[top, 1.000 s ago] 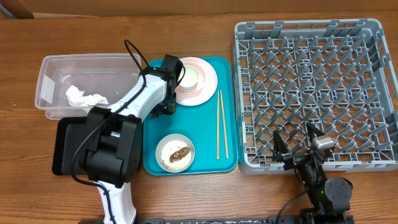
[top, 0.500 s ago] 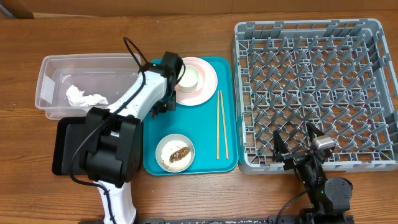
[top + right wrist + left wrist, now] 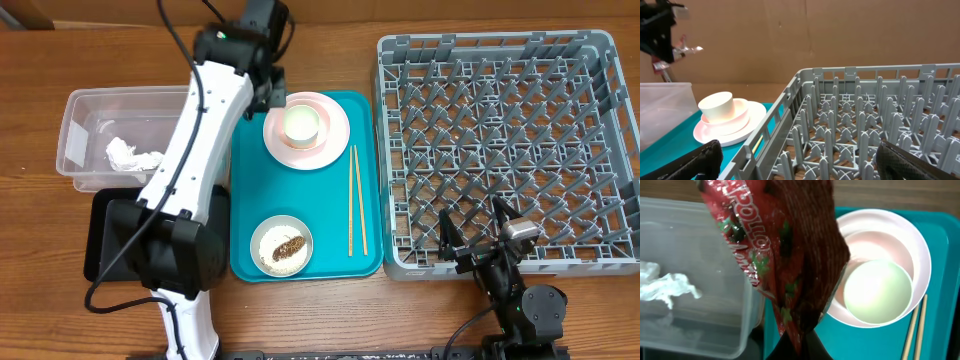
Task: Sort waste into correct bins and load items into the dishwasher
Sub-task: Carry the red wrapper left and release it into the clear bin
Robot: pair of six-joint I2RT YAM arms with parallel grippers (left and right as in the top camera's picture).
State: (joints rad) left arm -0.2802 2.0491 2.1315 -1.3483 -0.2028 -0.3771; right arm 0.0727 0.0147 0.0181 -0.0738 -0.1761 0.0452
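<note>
- Red foil wrapper [image 3: 785, 255]: off the table, pinched at one end by the left gripper [image 3: 801, 349], whose jaws are pressed together on the foil. The rest sticks out sideways and up from the pinch, crumpled.
- Position, wrist view: the wrapper is held over the seam between the clear tub [image 3: 120, 112] and the teal tray [image 3: 330, 200]. The tub wall is on one side; the pale-pink plate [image 3: 335, 140] with the white cup [image 3: 303, 124] on it is on the other. As far as I can judge, it is not yet over the tub's open mouth.
- Key relation: the tub lies to the robot's left of the held foil, just beside it. A short sideways carry that way should bring the free end inside the walls before letting go (foil is light and may cling to a finger or drift, so a low release looks safer).
- White tissue [image 3: 135, 155] lies in the tub, which suggests dry waste belongs there. The black tray [image 3: 100, 235], nearer the arm's base, is partly hidden under the arm.
- Right gripper [image 3: 799, 150]: jaws wide apart, holding nothing, parked at the near edge of the grey dish rack [image 3: 500, 140], well apart from the wrapper. The left arm is the one for this move.
- Not yet done: the bowl [image 3: 281, 245] of rice with brown bits and the chopsticks [image 3: 352, 200] sit on the teal tray; the rack shows no dishes.
</note>
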